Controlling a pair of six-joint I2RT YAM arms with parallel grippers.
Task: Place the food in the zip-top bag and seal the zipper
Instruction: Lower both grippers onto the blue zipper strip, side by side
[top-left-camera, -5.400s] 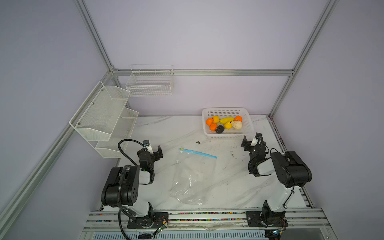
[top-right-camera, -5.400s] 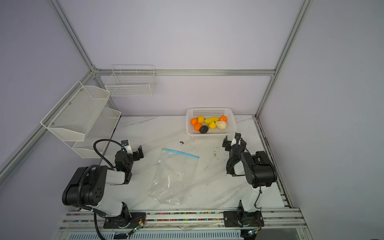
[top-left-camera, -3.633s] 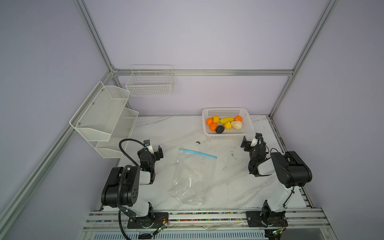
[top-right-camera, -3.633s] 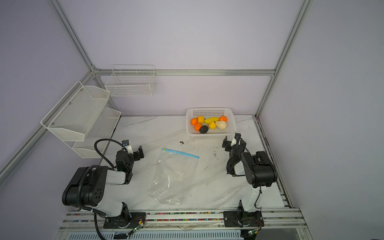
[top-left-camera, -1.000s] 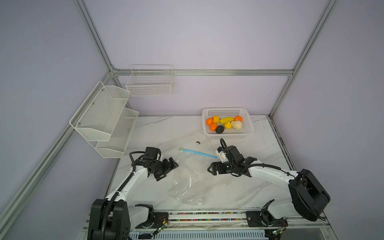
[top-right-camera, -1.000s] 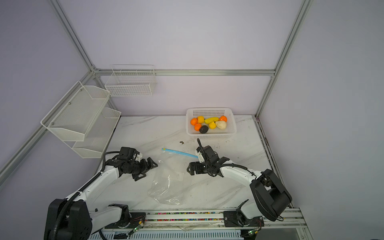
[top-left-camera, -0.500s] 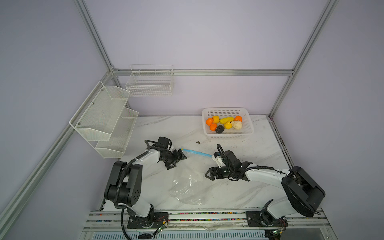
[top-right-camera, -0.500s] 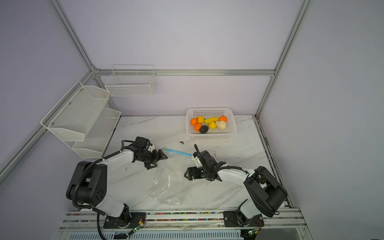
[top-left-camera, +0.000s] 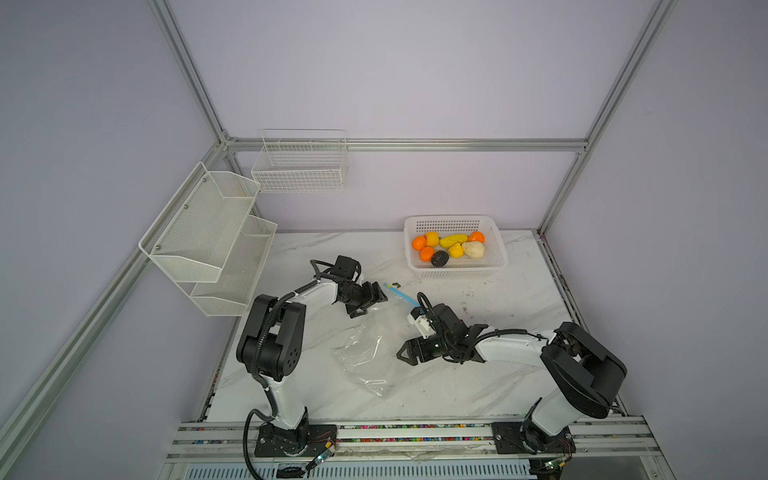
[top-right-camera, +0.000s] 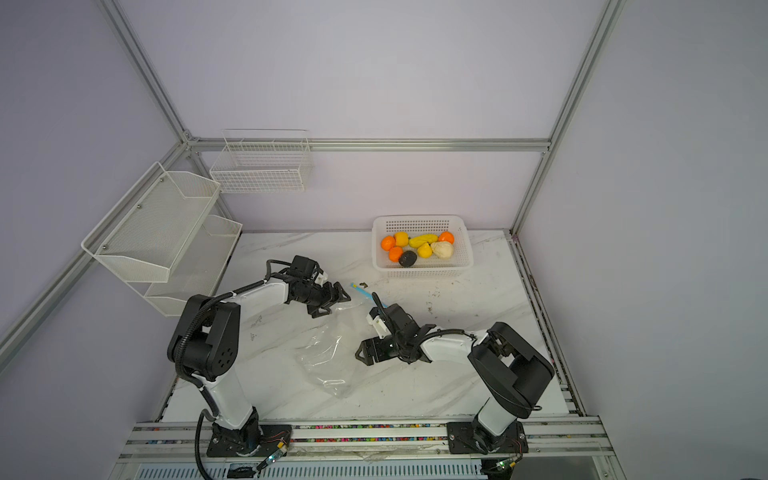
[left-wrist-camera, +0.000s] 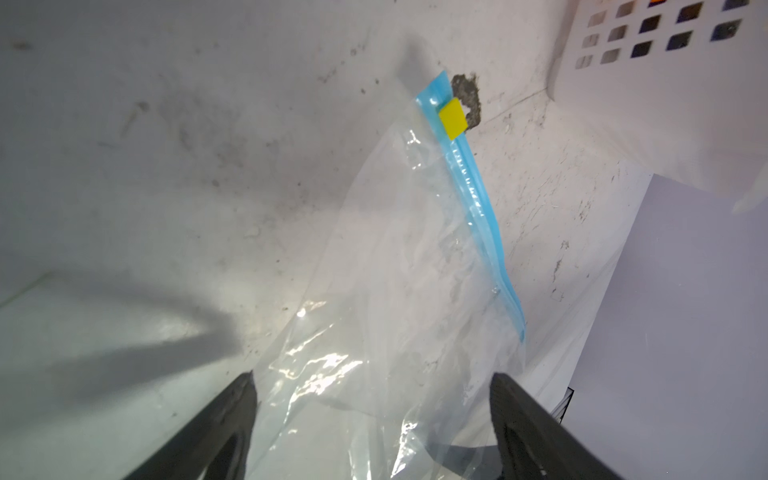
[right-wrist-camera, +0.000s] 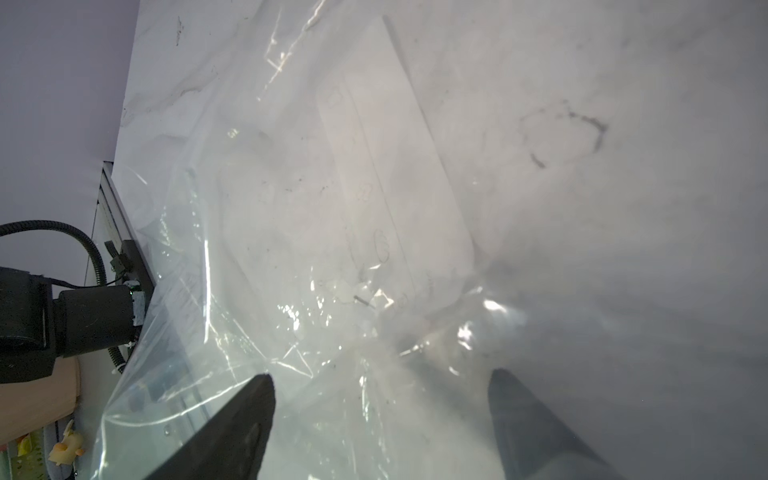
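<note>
The zip-top bag (left-wrist-camera: 374, 311) is thin clear plastic, crinkled and glossy with bright glints. Its zipper (left-wrist-camera: 473, 195) is a smooth light-blue plastic strip with a matt yellow slider (left-wrist-camera: 452, 118). The tabletop (left-wrist-camera: 166, 166) looks like white marble, scuffed and smudged. The basket (top-left-camera: 457, 272) is white perforated plastic, the shelves (top-left-camera: 199, 232) white wire mesh, the frame (top-left-camera: 457, 144) brushed metal.

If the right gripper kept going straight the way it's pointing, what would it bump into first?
The clear zip-top bag. The right gripper points at its crinkly plastic, which lies just ahead of the open jaws. Whether it would push the plastic or skim over the top is hard to tell.
</note>
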